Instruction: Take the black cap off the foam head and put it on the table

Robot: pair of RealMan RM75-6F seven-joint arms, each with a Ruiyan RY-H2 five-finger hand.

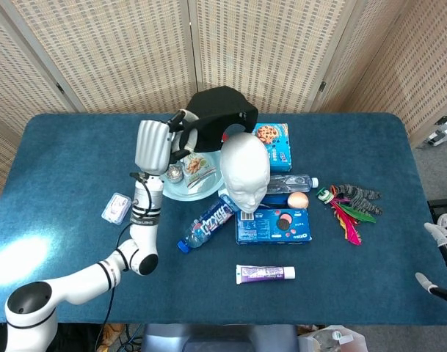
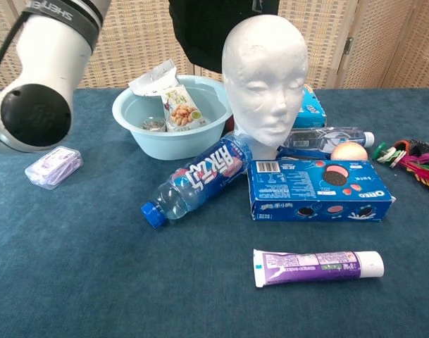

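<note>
Black cap (image 1: 217, 108): off the foam head, held in the air over the far middle of the surface, above the far rim of the pale blue bowl (image 1: 158, 185); its lower part showed at the top of the chest view (image 2: 218, 28).
Left hand (image 1: 155, 144): raised above the left side of the bowl, fingers closed on the cap's near-left edge, arm (image 2: 48, 70) sweeping up the left of the chest view.
Foam head (image 1: 245, 172): bare and upright near the middle of the surface, face toward the near edge (image 2: 263, 84).
Right hand (image 1: 442, 258): raised at the near right corner, just off the surface edge, fingers apart and holding nothing.
Bowl's contents: snack packets (image 2: 173, 98) leaning inside, a small round tin (image 2: 153, 124) beside them.
Water bottle (image 2: 196, 181): lying on its side in front of the bowl, cap end toward the near left.
Blue biscuit box (image 2: 318, 190): flat just in front of the head's base.
Purple tube (image 2: 318, 266): lying alone nearer the front edge.
Small lilac case (image 2: 53, 167): lying toward the left side of the surface.
Feathered toy (image 1: 349, 209): lying toward the right edge, coloured feathers fanned out.
</note>
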